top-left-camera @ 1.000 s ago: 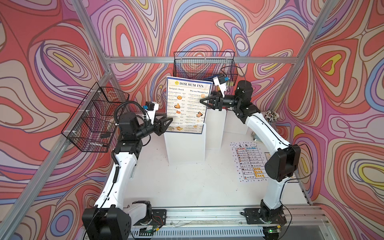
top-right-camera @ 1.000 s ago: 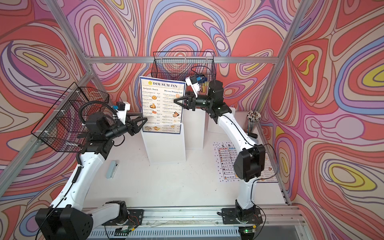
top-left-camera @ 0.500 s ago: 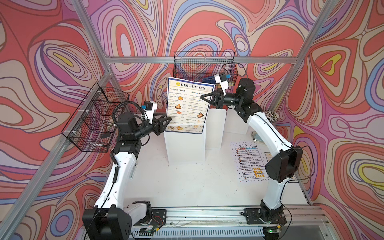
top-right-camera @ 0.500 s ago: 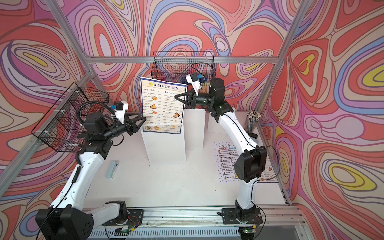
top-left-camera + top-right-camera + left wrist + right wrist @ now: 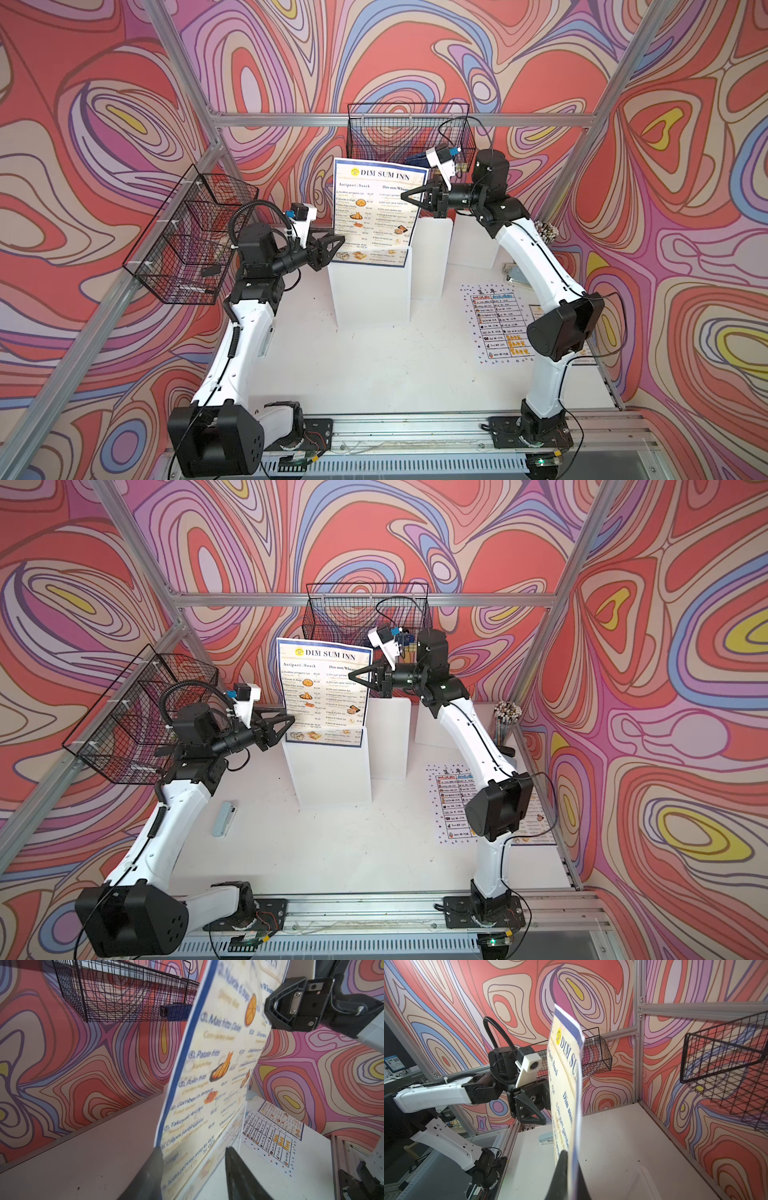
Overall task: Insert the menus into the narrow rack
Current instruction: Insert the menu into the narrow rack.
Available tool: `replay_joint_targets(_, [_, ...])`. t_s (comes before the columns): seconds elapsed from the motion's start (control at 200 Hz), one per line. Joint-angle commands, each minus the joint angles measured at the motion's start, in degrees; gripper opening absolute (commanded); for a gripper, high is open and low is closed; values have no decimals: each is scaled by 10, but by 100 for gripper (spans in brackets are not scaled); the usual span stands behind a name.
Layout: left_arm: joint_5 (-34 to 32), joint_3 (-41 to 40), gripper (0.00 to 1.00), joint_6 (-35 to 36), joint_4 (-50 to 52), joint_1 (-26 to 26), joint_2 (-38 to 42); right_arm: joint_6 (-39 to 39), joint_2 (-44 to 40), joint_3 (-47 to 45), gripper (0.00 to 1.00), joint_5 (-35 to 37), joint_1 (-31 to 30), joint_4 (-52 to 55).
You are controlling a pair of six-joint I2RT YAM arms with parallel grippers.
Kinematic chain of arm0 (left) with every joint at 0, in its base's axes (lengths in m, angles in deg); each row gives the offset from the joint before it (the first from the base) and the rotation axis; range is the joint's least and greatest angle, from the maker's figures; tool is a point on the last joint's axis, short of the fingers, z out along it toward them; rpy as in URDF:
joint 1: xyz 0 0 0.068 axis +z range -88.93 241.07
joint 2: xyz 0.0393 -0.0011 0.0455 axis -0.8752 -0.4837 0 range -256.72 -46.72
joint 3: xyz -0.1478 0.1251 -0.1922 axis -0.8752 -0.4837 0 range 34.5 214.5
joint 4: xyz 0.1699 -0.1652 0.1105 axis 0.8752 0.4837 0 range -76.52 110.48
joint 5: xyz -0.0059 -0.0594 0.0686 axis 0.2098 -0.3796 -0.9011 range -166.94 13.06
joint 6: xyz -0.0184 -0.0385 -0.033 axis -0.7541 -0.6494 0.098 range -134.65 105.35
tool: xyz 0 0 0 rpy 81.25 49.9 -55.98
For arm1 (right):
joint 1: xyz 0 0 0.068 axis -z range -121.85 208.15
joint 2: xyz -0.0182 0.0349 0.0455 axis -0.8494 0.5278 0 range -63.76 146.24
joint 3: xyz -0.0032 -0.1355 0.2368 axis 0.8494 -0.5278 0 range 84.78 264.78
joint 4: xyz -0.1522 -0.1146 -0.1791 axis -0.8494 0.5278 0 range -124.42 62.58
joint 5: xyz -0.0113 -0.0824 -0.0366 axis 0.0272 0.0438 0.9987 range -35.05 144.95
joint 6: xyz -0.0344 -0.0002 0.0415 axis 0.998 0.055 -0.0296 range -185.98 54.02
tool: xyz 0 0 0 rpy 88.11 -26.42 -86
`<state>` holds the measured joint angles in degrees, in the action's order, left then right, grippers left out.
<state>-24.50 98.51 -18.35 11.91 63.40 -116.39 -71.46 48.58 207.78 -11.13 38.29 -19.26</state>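
The large blue-bordered DIM SUM INN menu (image 5: 376, 212) stands upright, its lower edge down in the narrow rack (image 5: 406, 257), a clear holder on top of a white block (image 5: 370, 295). My right gripper (image 5: 405, 198) is shut on the menu's right edge (image 5: 576, 1093), about halfway up. My left gripper (image 5: 343, 240) is open at the menu's lower left edge (image 5: 178, 1088), a finger (image 5: 153, 1167) on each side of the sheet. The white menu (image 5: 496, 328) lies flat on the table at the right. A smaller DIM SUM INN menu (image 5: 280, 1120) lies beside it, partly under my right arm.
Black wire baskets hang on the back wall (image 5: 409, 133) and the left wall (image 5: 191, 237). Two more white blocks (image 5: 432, 257) stand behind the rack's block. A cup of pencils (image 5: 546, 230) sits at the back right, a pale blue stapler (image 5: 222, 818) at the left.
My right gripper has shut on the menu's right edge and risen slightly, tilting the sheet. The left gripper has barely moved.
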Motion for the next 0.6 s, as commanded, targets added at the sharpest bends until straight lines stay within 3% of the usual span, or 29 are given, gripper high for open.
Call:
replay_joint_targets(0.0, [-12, 6, 49, -6, -16, 11, 8, 9, 8, -5, 0, -11, -3, 13])
replay_joint_targets(0.13, [1, -14, 52, -39, -67, 30, 16, 7, 7, -6, 0, -9, -3, 9])
replay_joint_targets(0.371, [39, 1, 52, -47, -70, 30, -6, 24, 12, -10, 0, 9, -20, 22])
replay_joint_targets(0.596, [49, -10, 39, -54, -89, 30, -2, 14, 3, -37, 0, 42, -24, -8])
